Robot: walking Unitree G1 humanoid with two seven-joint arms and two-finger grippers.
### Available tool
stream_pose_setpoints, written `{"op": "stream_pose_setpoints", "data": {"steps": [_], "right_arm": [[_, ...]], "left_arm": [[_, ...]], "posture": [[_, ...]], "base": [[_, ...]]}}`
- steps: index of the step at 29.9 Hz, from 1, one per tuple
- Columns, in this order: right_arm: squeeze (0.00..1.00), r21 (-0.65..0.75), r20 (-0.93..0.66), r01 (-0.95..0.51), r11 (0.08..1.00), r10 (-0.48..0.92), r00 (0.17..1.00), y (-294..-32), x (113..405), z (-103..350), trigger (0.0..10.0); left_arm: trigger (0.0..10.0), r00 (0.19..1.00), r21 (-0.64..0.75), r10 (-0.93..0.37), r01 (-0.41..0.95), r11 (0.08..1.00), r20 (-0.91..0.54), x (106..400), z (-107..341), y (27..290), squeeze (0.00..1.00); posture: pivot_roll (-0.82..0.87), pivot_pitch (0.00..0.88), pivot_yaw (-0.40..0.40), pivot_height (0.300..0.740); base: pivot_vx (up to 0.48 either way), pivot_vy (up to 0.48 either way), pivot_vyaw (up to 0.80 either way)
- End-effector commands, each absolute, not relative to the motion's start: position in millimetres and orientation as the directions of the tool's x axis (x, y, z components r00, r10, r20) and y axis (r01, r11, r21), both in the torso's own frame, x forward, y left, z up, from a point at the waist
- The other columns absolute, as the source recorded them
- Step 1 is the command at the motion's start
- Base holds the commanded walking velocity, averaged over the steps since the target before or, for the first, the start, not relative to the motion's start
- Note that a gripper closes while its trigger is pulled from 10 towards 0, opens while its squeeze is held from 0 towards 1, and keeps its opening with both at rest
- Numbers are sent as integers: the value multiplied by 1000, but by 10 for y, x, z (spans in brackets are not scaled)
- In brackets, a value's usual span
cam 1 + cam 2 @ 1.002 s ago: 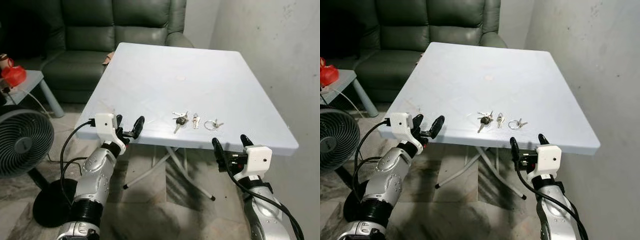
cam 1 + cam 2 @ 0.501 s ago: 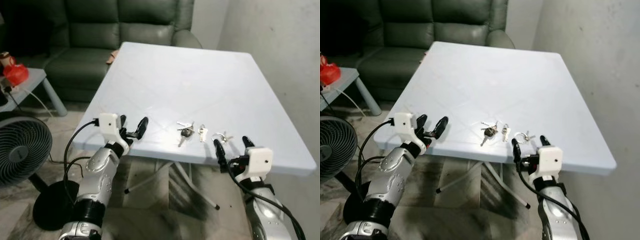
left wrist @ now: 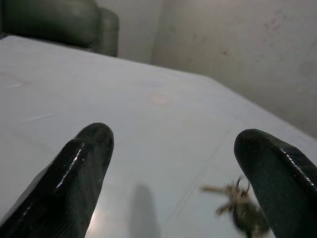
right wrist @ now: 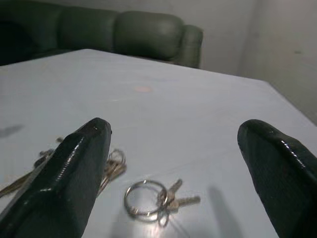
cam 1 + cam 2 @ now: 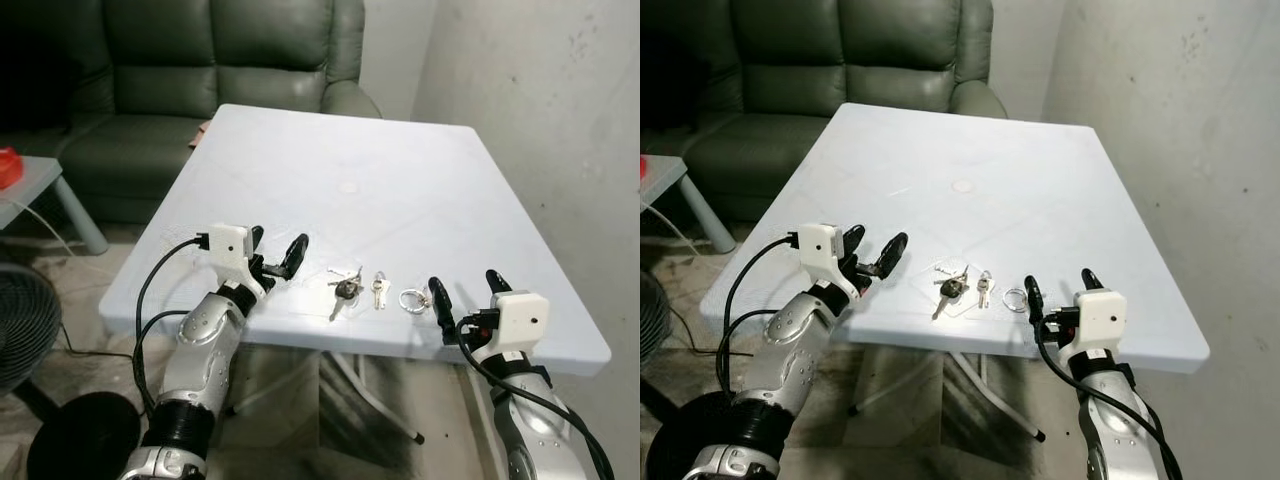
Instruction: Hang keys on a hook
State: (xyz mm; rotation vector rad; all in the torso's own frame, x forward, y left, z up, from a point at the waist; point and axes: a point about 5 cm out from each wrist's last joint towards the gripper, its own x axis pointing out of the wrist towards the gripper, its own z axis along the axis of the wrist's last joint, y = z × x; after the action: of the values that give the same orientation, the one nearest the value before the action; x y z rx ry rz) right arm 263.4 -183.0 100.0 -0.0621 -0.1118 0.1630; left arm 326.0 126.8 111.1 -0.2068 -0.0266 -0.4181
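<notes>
Since a second ago the robot has closed on the white table (image 5: 330, 150), so both grippers, which then hung short of its near edge, now reach over it. Outward from the right gripper (image 5: 462, 296), its two black fingers are spread wide with nothing between them, and the small key ring (image 4: 159, 199) lies just ahead of the tips, inside the line of the gap. In the right wrist view the ring is nearest the gripper and its two short keys trail away toward the far finger, so the bunch's long axis runs roughly across the fingers. That ring (image 5: 413, 299) is the closest of the three lots of keys to this arm. Beyond it toward the robot's left lie a small bunch of pale keys (image 5: 378, 290) and then the dark-headed bunch (image 5: 343, 288). The left gripper (image 5: 276, 256), also spread and empty, hovers over the table just beside that dark bunch, which lies off toward its right-hand finger rather than centred. My judgement is that the right arm is better placed: a short push forward and down. No hook can be made out.
</notes>
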Motion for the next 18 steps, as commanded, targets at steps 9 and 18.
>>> {"op": "stream_pose_setpoints", "data": {"steps": [9,18], "right_arm": [[0,-119,73,-172,978,182,981,-1902,2768,1090,10000],[0,-31,-38,-175,984,173,984,-1778,2899,1039,10000]], "left_arm": [[10000,887,-152,-453,462,874,91,3167,1131,1129,0],[10000,859,-163,-504,511,844,84,3020,1066,985,0]], "posture": [[-18,0,-43,740],[0,0,-68,740]], "base": [[0,0,0],[0,0,0]]}}
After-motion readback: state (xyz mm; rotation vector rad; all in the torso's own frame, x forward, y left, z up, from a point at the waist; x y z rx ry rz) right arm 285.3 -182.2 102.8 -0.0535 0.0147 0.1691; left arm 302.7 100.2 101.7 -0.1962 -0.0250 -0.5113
